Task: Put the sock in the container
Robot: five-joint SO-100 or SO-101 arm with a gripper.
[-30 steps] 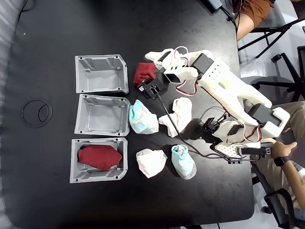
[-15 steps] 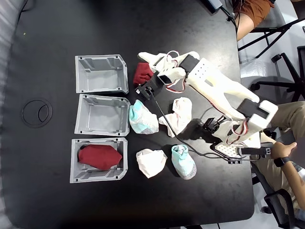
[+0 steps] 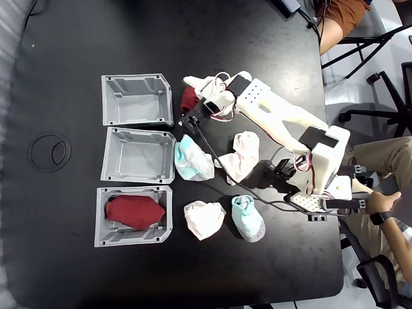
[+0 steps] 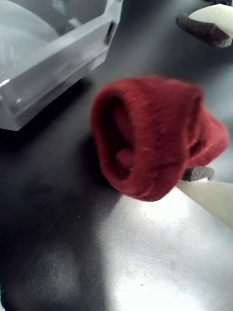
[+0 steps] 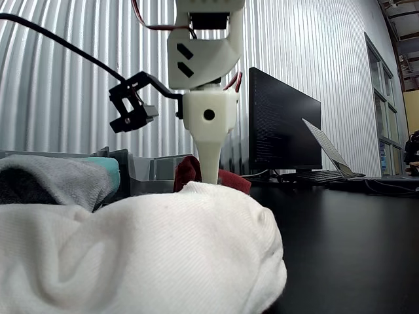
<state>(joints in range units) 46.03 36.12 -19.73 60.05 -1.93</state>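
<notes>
Wrist view, pincer: pincer [image 4: 196,97] spread wide; one foam-tipped finger [image 4: 206,182] touches the lower right edge of the sock, the other finger [image 4: 208,24] stands apart at the top right, clear of the fabric.
Pincer, fixed view: pincer [image 3: 193,96] is lowered over the sock, just right of the uppermost bin.
Pincer, other view: a white finger [image 5: 209,154] points straight down in front of the sock.
Sock: dark red sock [image 4: 155,133] lies bunched on the black worktop [image 4: 63,233] between the two fingers, its opening turned toward the camera; in the fixed view the sock [image 3: 187,99] is mostly hidden under the arm; in the other view the sock [image 5: 186,170] shows behind the finger.
Container: light grey container [image 3: 136,100] sits just left of the sock, open side up; its chamfered corner [image 4: 73,41] is near the sock but not touching it.
Other bins: middle bin [image 3: 138,155] and lower bin [image 3: 132,216] line up below the container in the fixed view; the lower bin holds a second dark red sock [image 3: 134,211].
Other socks: a white-and-teal sock [image 3: 193,159], a white sock [image 3: 239,154], another white sock [image 3: 204,219] and another white-and-teal sock [image 3: 247,217] lie on the worktop right of the bins.
Foreground, other view: a white sock [image 5: 131,255] lies close to the lens.
Person: a hand [image 3: 380,203] rests at the right edge of the worktop.
</notes>
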